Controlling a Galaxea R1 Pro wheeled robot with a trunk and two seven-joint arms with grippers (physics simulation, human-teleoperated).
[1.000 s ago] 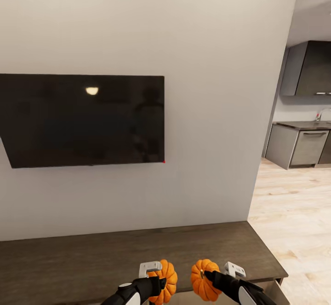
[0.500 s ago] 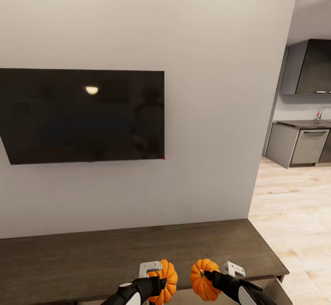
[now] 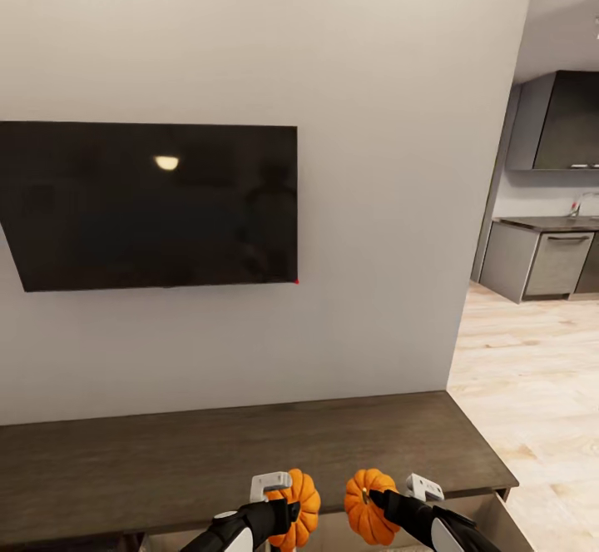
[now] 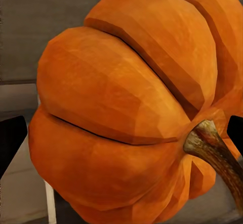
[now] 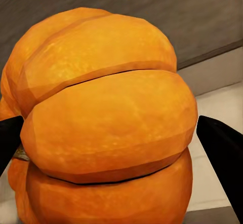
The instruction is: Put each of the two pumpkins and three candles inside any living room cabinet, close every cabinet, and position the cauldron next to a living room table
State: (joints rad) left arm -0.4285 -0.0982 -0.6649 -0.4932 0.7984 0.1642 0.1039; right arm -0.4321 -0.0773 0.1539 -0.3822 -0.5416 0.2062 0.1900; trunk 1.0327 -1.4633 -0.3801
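Left gripper (image 3: 287, 506) clamped on one pumpkin (image 3: 301, 508); right gripper (image 3: 391, 504) clamped on the other pumpkin (image 3: 366, 506). Held over the open cabinet (image 3: 249, 452) drawer below, likely for dropping inside.

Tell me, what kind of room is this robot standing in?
Most likely a living room in a simulated home. A large dark television hangs on the pale wall above a long, low dark-brown cabinet, and through an opening at the right you can see grey kitchen cupboards on a light wood floor.
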